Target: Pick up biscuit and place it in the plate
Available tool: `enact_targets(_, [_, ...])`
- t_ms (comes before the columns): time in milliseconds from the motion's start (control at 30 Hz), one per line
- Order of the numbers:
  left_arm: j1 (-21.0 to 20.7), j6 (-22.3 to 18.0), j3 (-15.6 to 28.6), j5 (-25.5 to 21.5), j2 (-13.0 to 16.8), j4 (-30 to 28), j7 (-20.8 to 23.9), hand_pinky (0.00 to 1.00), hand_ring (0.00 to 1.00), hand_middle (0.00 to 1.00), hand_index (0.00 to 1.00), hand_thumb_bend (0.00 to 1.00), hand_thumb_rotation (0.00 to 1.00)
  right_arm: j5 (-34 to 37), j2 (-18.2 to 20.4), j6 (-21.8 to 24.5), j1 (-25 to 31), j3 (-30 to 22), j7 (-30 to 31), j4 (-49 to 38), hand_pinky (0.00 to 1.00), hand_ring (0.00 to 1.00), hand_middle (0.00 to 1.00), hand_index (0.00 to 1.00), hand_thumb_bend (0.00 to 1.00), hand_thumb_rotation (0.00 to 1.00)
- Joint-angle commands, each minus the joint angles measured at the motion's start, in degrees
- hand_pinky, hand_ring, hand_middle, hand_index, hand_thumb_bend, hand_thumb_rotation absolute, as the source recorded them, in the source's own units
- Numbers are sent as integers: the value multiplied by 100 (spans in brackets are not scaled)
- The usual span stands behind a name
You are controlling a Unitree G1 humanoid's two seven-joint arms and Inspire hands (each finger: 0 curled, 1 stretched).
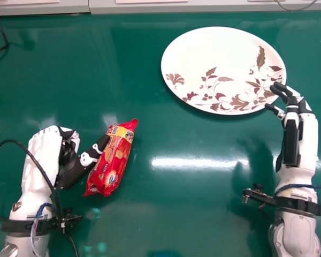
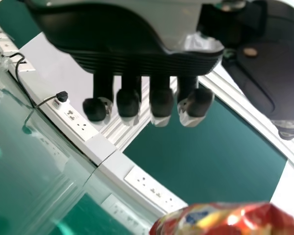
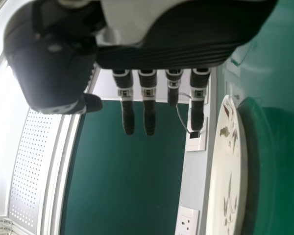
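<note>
- The left robot hand (image 1: 65,155) was held low over the left part of the green counter (image 1: 176,214), its fingers (image 2: 160,104) curled and nothing gripped in them.
- Its thumb (image 1: 90,160) was stretched out toward the biscuit packet (image 1: 113,160), the tip overlapping the packet's left edge in the head view; whether the two were touching could not be told.
- The packet, red with a yellow band, was laid slantwise on the counter just beside that thumb, its far end turned toward the right. It was also caught in the left wrist view, beyond the curled fingers.
- The right robot hand (image 1: 292,120) was kept open on the right side, its fingers straight and nothing gripped, the tips pointed at the plate's near right rim.
- The white plate (image 1: 214,59), patterned with brown leaves and flowers, was set on the far part of the counter, right of the middle, well apart from the packet.
- A black cable (image 1: 40,174) was looped across the left arm (image 1: 35,187).
- Socket panels (image 2: 154,188) were lined along a pale ledge (image 2: 108,147).
</note>
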Motion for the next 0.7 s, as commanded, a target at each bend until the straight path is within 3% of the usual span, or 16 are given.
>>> enact_targets(0, [711,321,-297,208,106,84,-664,0,0,0,0,100,82,7,2,-73,125,2,23,2,73,78,80,79,29,12])
enact_targets(167, [730,813,-185,279,296,-367,-1351,0,0,0,0,100,80,-45,16,-5,177,32,7,-49,73,79,80,80,28,15])
enact_targets(367, [751,1020,12,307,406,-701,-1698,0,0,0,0,100,81,-63,49,-36,161,62,-9,11,73,79,81,80,28,12])
enact_targets(533, [759,945,172,182,393,-841,-1707,0,0,0,0,100,86,-79,45,-74,139,73,-13,80,73,78,80,80,27,10])
enact_targets(667, [851,597,306,-115,344,-815,-1521,0,0,0,0,100,91,-81,36,-100,117,77,-11,123,74,79,81,80,27,10])
